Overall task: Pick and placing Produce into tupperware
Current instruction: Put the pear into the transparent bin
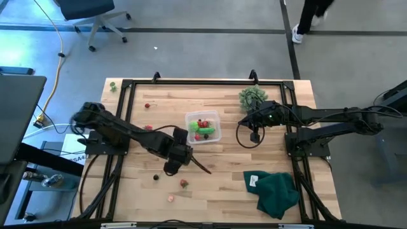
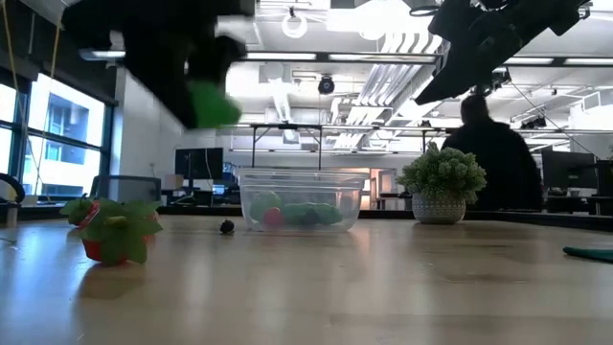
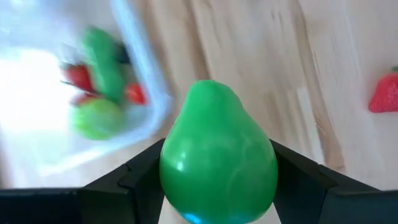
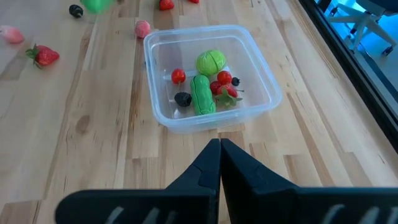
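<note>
1. Spanning most of the high view, the wooden surface [image 1: 216, 184] sits inside a black frame, with both dark arms reaching in over it.
2. Lying at five o'clock on the surface, a dark green cloth [image 1: 278, 192] is bunched up, well apart from everything else.
3. Reaching in from nine o'clock, the left arm ends in the left claw [image 3: 217, 186], which is clamped on a green pear-shaped piece [image 3: 217, 162]; claw and piece are raised off the surface, just at seven o'clock of the tupperware.
4. Reaching in from three o'clock, the right arm carries the right claw [image 4: 220, 155], clenched with nothing in it, hovering near the tupperware's three o'clock side.
5. Standing at one o'clock on the surface, a spiky grey-green bushy ball [image 1: 252, 97] sits in a small pot.
6. Resting near the middle of the surface, the clear tupperware [image 4: 261, 59] is upright and open.
7. Lying inside it are a green elongated piece [image 4: 202, 96], a bright green ball [image 4: 211, 62], small red pieces and dark berries.
8. Scattered on the surface at seven to ten o'clock of the tupperware are loose produce bits, among them a strawberry [image 4: 43, 55], a pink piece [image 4: 142, 28] and a dark berry [image 4: 75, 10].
</note>
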{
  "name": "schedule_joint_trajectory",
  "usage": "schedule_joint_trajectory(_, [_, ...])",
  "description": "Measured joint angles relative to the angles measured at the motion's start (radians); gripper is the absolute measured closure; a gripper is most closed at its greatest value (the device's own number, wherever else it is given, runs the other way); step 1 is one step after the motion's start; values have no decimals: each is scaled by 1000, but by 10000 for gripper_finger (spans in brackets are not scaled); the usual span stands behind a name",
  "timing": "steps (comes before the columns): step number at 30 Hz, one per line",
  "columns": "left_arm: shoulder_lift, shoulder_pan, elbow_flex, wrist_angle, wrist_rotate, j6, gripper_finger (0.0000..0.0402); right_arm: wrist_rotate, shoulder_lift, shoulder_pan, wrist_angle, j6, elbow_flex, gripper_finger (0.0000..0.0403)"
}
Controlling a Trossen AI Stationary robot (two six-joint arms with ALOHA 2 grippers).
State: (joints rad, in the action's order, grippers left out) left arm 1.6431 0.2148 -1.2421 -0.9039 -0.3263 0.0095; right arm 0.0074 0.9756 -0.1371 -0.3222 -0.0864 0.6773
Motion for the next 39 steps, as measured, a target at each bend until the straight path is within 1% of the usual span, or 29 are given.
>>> schedule_joint_trajectory(4, [-66,5,-52,-23,-98,44,179,0,0,0,0,0,0,401])
schedule_joint_trajectory(10, [-163,-5,-91,0,-196,166,174,0,0,0,-3,0,0,401])
schedule_joint_trajectory(14, [-194,-45,-113,63,-195,254,176,0,0,0,-3,0,0,401])
schedule_joint_trajectory(17, [-195,-115,-121,104,-136,318,175,0,0,0,-3,0,0,401])
schedule_joint_trajectory(19, [-194,-175,-121,127,-63,343,175,0,0,0,-3,0,0,401])
schedule_joint_trajectory(23, [-153,-302,-120,187,108,391,175,0,0,0,-4,0,0,401])
schedule_joint_trajectory(25, [-123,-357,-121,222,177,410,175,0,0,0,-3,0,0,401])
schedule_joint_trajectory(27, [-85,-407,-121,223,232,423,175,0,0,0,-3,0,0,401])
schedule_joint_trajectory(31, [9,-472,-120,252,304,457,175,0,0,0,-7,0,0,401])
schedule_joint_trajectory(34, [71,-498,-120,273,340,466,174,0,0,0,-8,0,0,401])
schedule_joint_trajectory(39, [169,-503,-121,289,357,484,174,0,0,0,-10,0,0,401])
